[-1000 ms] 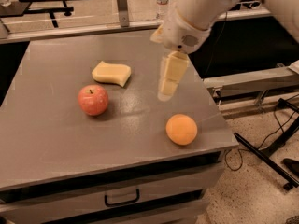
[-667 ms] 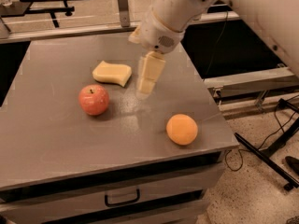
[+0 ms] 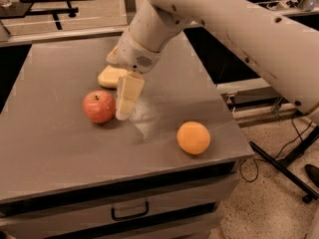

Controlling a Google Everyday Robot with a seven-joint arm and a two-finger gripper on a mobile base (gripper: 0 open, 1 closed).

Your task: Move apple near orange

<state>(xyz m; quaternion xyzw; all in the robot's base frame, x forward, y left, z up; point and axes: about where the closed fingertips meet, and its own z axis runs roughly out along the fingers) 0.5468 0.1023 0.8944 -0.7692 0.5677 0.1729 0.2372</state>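
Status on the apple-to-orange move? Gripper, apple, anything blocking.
Gripper low beside the apple, on its orange-facing side. Apple on the table, apart from the orange. Sponge behind the gripper, off the path between them.

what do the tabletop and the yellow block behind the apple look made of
Table: smooth grey, metal or laminate by its dull sheen and glare patch. Yellow block: matte, pale, rounded edges, probably a foam sponge. The gripper, in cream plastic-looking casing, hangs close beside the apple, partly hiding the block.

The pincer point(image 3: 124, 109) hangs just beside the apple point(image 3: 99, 106), the orange point(image 3: 193, 138) well apart.
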